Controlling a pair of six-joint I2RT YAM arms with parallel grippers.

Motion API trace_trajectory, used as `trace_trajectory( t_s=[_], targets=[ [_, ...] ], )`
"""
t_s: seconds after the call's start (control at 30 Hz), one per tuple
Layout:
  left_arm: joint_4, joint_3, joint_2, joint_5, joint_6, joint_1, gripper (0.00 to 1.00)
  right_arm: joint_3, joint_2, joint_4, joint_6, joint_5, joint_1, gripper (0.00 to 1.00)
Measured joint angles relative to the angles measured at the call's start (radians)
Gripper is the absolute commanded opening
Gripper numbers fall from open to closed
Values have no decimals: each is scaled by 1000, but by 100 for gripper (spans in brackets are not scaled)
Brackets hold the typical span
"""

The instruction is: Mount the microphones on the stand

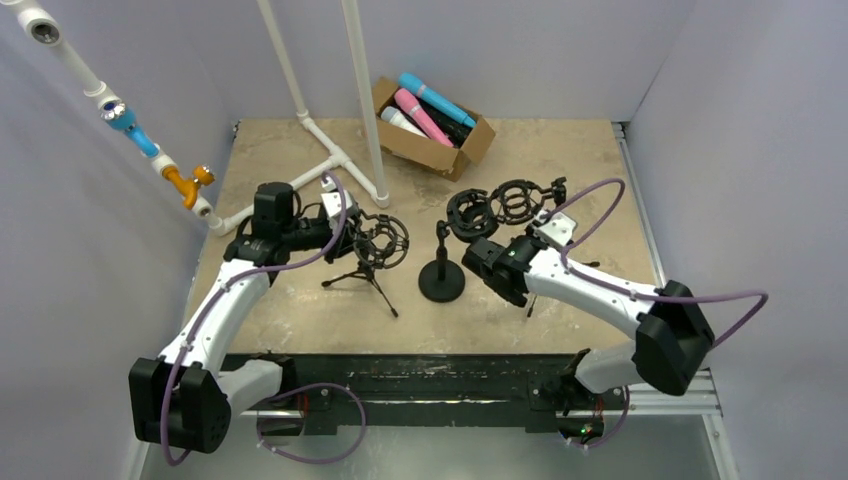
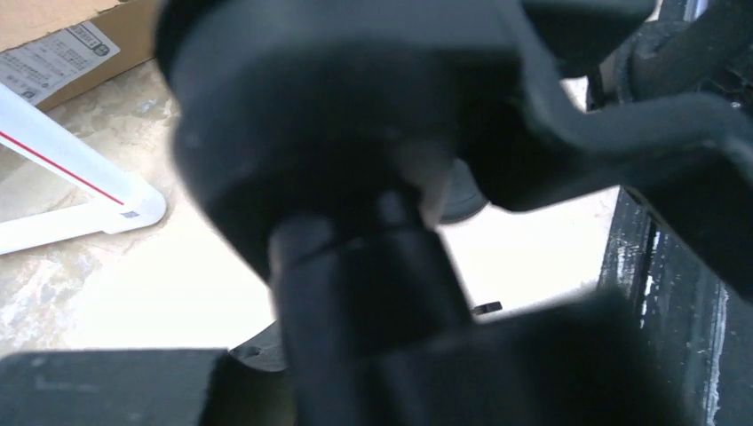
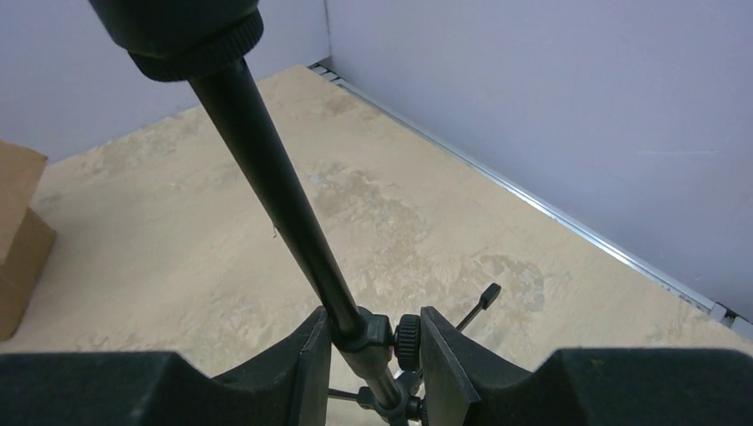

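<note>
The microphones [image 1: 425, 108] lie slanted in the box [image 1: 432, 155] at the table's far middle, well beyond both claws, while the right claw [image 3: 368, 342] is clamped on the right stand [image 3: 266, 151] and the left claw [image 1: 345, 228] crowds the left stand [image 1: 362, 270], its grip too blurry to tell.

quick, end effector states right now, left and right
left end effector: at the tripod stand's shock mount, grip cannot be told
right end effector: closed on the other stand's pole
</note>
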Motion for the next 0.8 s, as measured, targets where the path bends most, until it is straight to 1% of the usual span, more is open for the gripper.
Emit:
trace_trajectory(
  t_s=[0.07,0.2,0.37,0.57,0.63,0.73,0.8],
  targets=[
    [-2,0,-6,-19,11,0,3,32,57,-75,99,-1,-29,0],
    [-1,0,-13,-69,23,2,1,61,79,-175,227,0,-114,0],
    [1,0,-23,-125,27,27,0,70,77,-225,313,2,-190,0],
    [5,0,-33,-188,17,92,0,-2,25,-242,407,6,-201,0],
    [11,1,-33,-205,10,121,0,-7,39,-257,423,5,-211,0],
    [21,1,-33,-230,-7,181,0,-3,91,-257,439,7,-233,4],
    [27,1,-33,-247,-16,213,6,3,124,-256,444,7,-252,6]
  ],
)
